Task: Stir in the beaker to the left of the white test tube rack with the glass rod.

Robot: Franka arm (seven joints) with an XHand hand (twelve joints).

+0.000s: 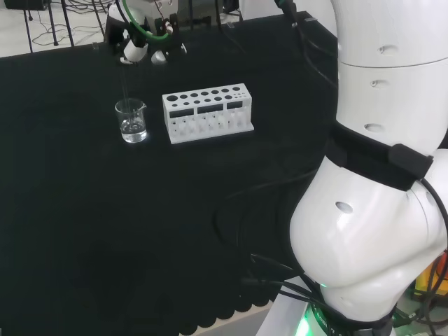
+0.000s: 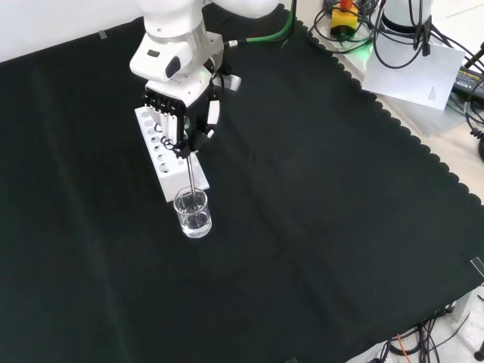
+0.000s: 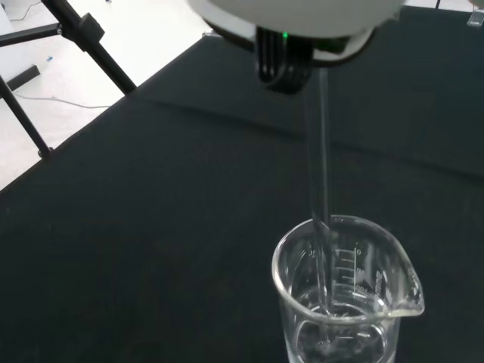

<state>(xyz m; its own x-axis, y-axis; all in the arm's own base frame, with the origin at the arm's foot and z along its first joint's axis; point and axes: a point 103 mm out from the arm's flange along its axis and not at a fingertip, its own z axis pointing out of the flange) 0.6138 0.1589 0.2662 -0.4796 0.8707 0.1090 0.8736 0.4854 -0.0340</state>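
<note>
The hand [image 2: 180, 113] hangs above the black cloth [image 2: 318, 227] with its fingers curled round the top of the glass rod [image 2: 193, 181], pinching it so that it points straight down. Directly below the hand stands the glass beaker [image 2: 193, 213], holding a little clear liquid, and the rod's lower end reaches down inside it, near the middle, as the wrist view shows. In the front view the white test tube rack [image 2: 162, 162] lies under and just behind the hand, close beside the beaker.
</note>
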